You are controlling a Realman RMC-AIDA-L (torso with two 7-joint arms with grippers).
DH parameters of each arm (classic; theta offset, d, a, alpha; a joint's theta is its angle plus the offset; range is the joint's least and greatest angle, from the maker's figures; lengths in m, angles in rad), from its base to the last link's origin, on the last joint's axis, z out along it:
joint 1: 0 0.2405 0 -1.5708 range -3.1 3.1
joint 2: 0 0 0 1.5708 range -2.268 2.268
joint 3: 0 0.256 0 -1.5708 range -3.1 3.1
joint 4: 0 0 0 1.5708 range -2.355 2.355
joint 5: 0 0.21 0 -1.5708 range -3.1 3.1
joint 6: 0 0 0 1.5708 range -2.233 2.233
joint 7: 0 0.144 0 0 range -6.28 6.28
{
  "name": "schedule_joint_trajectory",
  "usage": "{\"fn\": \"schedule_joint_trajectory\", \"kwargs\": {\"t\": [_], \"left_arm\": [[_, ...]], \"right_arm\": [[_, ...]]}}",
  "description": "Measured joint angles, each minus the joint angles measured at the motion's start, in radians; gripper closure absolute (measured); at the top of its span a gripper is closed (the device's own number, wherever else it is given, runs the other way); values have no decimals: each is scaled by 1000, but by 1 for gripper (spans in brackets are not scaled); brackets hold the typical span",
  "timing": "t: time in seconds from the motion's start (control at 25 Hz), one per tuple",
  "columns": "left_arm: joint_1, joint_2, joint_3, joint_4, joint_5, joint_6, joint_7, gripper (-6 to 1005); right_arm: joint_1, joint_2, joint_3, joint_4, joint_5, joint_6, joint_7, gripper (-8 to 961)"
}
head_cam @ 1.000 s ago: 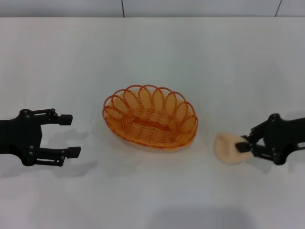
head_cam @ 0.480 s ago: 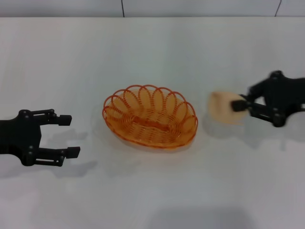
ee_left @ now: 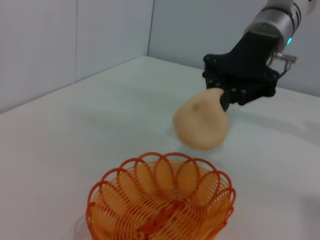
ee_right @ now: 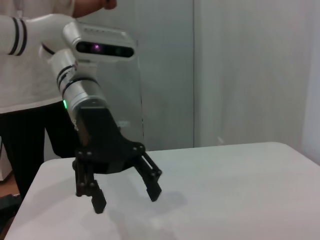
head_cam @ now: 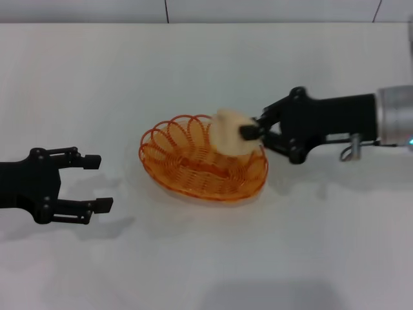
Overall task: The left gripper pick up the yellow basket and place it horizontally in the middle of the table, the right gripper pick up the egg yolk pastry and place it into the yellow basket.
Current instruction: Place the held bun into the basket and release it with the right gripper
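Note:
The yellow basket point(head_cam: 202, 159) lies lengthwise across the middle of the white table point(head_cam: 206, 258); it also shows in the left wrist view point(ee_left: 160, 200). My right gripper point(head_cam: 248, 132) is shut on the egg yolk pastry point(head_cam: 229, 133) and holds it in the air above the basket's right rim. The left wrist view shows the pastry point(ee_left: 201, 120) hanging from the right gripper point(ee_left: 223, 101) above and beyond the basket. My left gripper point(head_cam: 95, 183) is open and empty, low over the table to the left of the basket; the right wrist view shows it point(ee_right: 125, 193) open.
A wall seam point(head_cam: 166, 11) runs behind the table's far edge. In the right wrist view a person in a white striped top point(ee_right: 30, 55) stands behind the robot's left arm.
My right gripper lifted the pastry off the table at the right and carried it left to above the basket's right rim. The left gripper and the basket stayed put.

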Motion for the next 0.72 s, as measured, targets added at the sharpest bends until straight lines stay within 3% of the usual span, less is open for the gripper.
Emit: {"fn": "schedule_joint_trajectory", "kwargs": {"t": [0.24,0.44,0.72], "left_arm": [[-11,-6,-1,-4,31,-1,-3,144],[-12,-14,-1,9,36,-1,-4,144],[-10,-16,0,9,41,-1,-5,145]], "right_arm": [[5,2,-169,24,74,121,-37,917],[-11,3,-251,29,141,236,-36,918],[-15,1,-257,41,149,230,-35,677]]}}
